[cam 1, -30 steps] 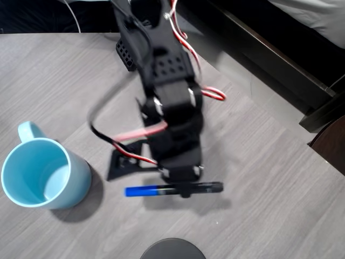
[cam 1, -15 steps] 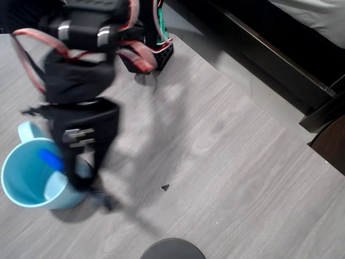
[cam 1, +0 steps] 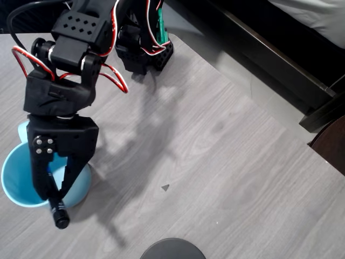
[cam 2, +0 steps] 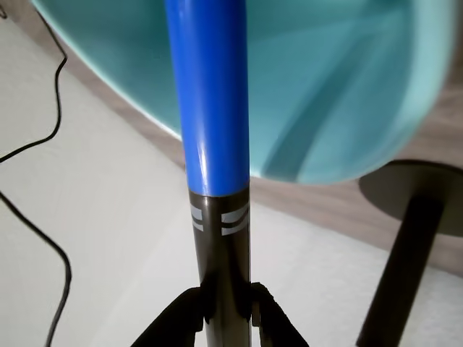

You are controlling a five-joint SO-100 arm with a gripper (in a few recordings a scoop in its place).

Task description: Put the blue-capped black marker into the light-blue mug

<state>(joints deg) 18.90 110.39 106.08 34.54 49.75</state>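
While the jaws clamp the blue-capped black marker (cam 2: 210,108), cap over the light-blue mug (cam 1: 19,186), only release remains.

Arm (cam 1: 70,81) all matte black plastic, blocky segments. Upper link has grid of small round holes. Red-and-white servo wires loop loose beside joints; one black cable arcs off upper segment. Silver screw heads on wrist block. Green part at base. Gripper (cam 1: 58,186) black, two slim tapering fingers (cam 2: 173,318).
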